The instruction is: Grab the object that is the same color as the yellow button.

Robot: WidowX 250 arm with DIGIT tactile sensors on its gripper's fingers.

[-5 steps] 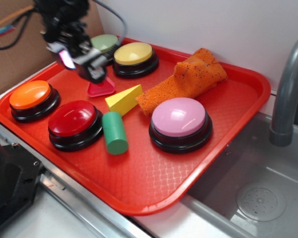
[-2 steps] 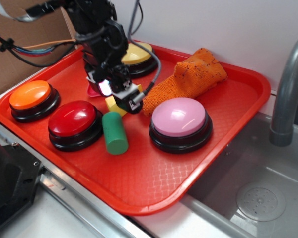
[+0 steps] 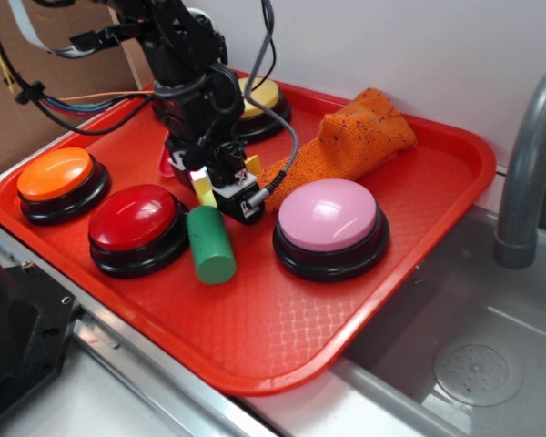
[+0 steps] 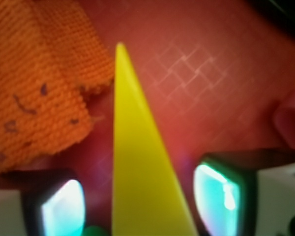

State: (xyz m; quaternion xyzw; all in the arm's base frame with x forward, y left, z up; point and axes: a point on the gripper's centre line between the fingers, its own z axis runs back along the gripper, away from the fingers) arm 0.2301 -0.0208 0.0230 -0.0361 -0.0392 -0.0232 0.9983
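yellow wedge [image 4: 137, 167] sits between the open pincer [image 3: 226, 187] fingers, not squeezed yet, since it matches the yellow button [image 3: 262, 94].

- Exterior cam sits up high off the front edge of the red tray [image 3: 282, 355], looking down at an angle toward the back wall. It's far enough out to take in the whole tray, plus the sink basin [image 3: 478, 369] and grey faucet [image 3: 528, 164] past the right edge.
- Wrist cam rides on the arm and points pretty much straight down at the tray floor, super close, so most of it is blurry.
- Both views share one small patch near the tray's middle: the yellow wedge [image 4: 137, 167] [image 3: 203, 186], the frayed edge of the orange cloth [image 4: 44, 78] [image 3: 346, 146] just beside it, and the gripper [image 3: 226, 187] fingertips [image 4: 221, 191] either side of the wedge.
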